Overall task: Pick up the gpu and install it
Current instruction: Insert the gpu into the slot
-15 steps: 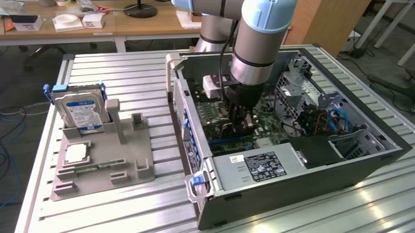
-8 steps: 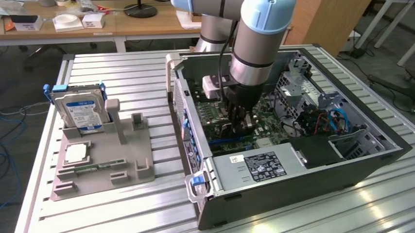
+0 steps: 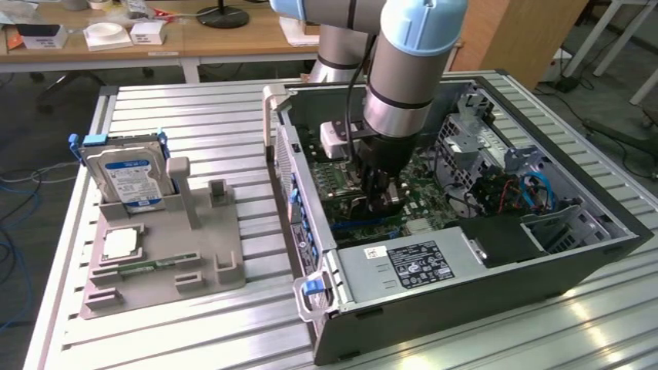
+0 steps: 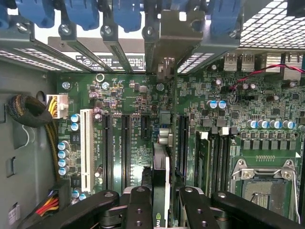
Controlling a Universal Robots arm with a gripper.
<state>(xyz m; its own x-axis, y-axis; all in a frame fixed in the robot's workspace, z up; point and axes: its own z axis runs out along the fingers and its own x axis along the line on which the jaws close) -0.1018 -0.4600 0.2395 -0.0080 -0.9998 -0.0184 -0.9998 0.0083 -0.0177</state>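
Observation:
The gpu (image 4: pixel 160 169) shows edge-on in the wrist view, standing upright over the green motherboard (image 4: pixel 128 100) among its long black slots. Its silvery bracket (image 4: pixel 174 33) reaches up to the case's rear slot openings. My gripper (image 4: pixel 164 210) is shut on the card, one black finger (image 4: pixel 138 205) on each side. I cannot tell whether the card's edge sits in a slot. In the exterior view my gripper (image 3: pixel 378 196) hangs straight down inside the open computer case (image 3: pixel 575 254), low over the motherboard.
A grey holder (image 3: pixel 200 254) to the exterior view's left carries a hard drive (image 3: pixel 129 173), a processor chip (image 3: pixel 122 243) and a memory stick (image 3: pixel 154 266). The power supply (image 3: pixel 411 262) and drive cage (image 3: pixel 560 223) crowd the case. Cables (image 4: pixel 28 112) and blue latches (image 4: pixel 126 12) lie near the card.

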